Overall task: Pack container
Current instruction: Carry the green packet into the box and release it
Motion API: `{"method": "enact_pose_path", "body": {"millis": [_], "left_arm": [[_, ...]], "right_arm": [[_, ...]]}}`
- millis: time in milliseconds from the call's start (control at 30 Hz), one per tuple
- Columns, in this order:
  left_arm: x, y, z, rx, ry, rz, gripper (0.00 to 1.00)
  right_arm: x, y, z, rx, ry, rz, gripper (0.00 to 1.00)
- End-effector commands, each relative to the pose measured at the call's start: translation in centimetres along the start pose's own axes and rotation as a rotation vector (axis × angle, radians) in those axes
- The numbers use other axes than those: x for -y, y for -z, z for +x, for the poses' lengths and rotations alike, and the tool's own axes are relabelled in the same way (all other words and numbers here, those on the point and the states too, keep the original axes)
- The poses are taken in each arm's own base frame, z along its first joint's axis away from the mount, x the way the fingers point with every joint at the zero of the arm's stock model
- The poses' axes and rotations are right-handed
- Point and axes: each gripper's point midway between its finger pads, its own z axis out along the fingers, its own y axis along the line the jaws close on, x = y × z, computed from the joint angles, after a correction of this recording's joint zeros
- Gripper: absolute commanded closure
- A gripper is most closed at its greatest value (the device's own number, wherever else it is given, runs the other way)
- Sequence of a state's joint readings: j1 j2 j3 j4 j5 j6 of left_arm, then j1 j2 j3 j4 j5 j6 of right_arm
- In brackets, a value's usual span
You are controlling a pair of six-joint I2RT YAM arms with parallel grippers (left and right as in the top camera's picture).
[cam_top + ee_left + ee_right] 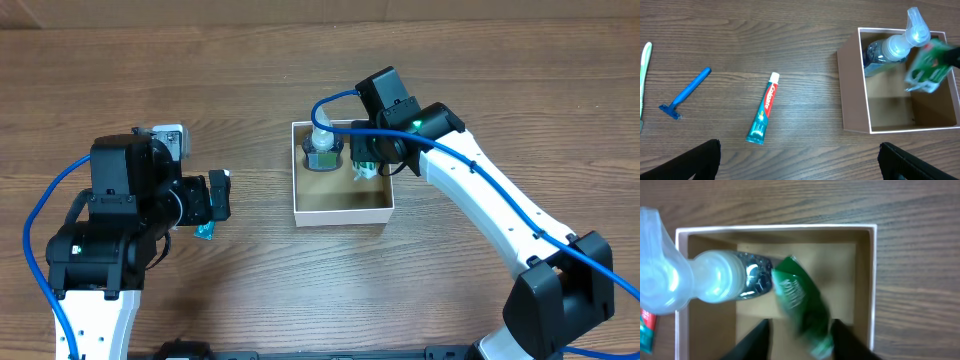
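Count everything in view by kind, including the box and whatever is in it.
Box: 1
Bottle: 1
Green packet: 1
Toothpaste: 1
Razor: 1
Pale stick at the frame edge, kind unclear: 1
Total: 6

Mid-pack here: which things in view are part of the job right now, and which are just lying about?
In the job:
white-walled square cardboard container
dark bottle with clear nozzle, standing inside it
green plastic packet, held by the right gripper over the container

Lying about outside it:
teal toothpaste tube
blue plastic razor
pale green stick, cut off by the frame
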State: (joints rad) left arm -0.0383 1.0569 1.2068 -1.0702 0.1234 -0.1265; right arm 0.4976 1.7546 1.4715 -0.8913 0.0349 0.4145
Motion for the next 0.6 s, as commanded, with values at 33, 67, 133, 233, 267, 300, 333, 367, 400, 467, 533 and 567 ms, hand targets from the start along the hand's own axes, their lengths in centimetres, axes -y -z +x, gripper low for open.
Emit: {"method": "enact_pose_path", "body": {"millis": [33, 67, 133, 233, 267, 300, 333, 367, 400, 467, 533, 567], "left_arm": [[0.0, 0.5, -0.7, 0.021, 0.014, -0.001, 0.0], [0.0, 0.5, -0.7, 0.02, 0.014, -0.001, 0.0], [0.0, 0.5, -0.6, 0.015, 0.014, -0.002, 0.0], [-0.1, 0.5, -0.4, 0.007, 0.013, -0.007, 0.0], [-0.1, 0.5, -0.3, 0.005, 0.013, -0.007, 0.0], [-0.1, 0.5, -0.3, 0.005, 0.013, -0.007, 0.0], [-0.1, 0.5, -0.3, 0.005, 0.013, -0.006, 0.0], [-0.1, 0.5, -0.3, 0.005, 0.013, -0.006, 0.0], [-0.1, 0.5, -0.3, 0.005, 0.013, -0.006, 0.0], [-0.1, 0.5, -0.3, 0.007, 0.013, -0.006, 0.0], [-0.1, 0.5, -0.4, 0.007, 0.012, -0.006, 0.0], [-0.1, 0.5, -0.5, 0.011, 0.012, -0.005, 0.0]], "right_arm": [[0.0, 0.6, -0.7, 0.032, -0.006, 0.003, 0.44], [0.2, 0.7, -0.8, 0.034, -0.009, 0.004, 0.41], [0.5, 1.2, -1.1, 0.04, -0.014, 0.006, 0.39], [1.5, 3.5, -2.4, 0.11, -0.034, 0.028, 0.39], [2.0, 4.6, -3.0, 0.149, -0.046, 0.042, 0.39], [2.8, 6.3, -3.8, 0.203, -0.064, 0.055, 0.39], [3.4, 7.6, -4.5, 0.246, -0.079, 0.065, 0.38], [4.5, 9.4, -5.3, 0.302, -0.117, 0.079, 0.38], [5.7, 10.8, -5.8, 0.341, -0.162, 0.091, 0.28], [8.3, 13.2, -6.4, 0.395, -0.267, 0.104, 0.05], [11.6, 14.9, -6.3, 0.413, -0.391, 0.119, 0.0], [13.1, 15.4, -6.0, 0.405, -0.437, 0.12, 0.0]]}}
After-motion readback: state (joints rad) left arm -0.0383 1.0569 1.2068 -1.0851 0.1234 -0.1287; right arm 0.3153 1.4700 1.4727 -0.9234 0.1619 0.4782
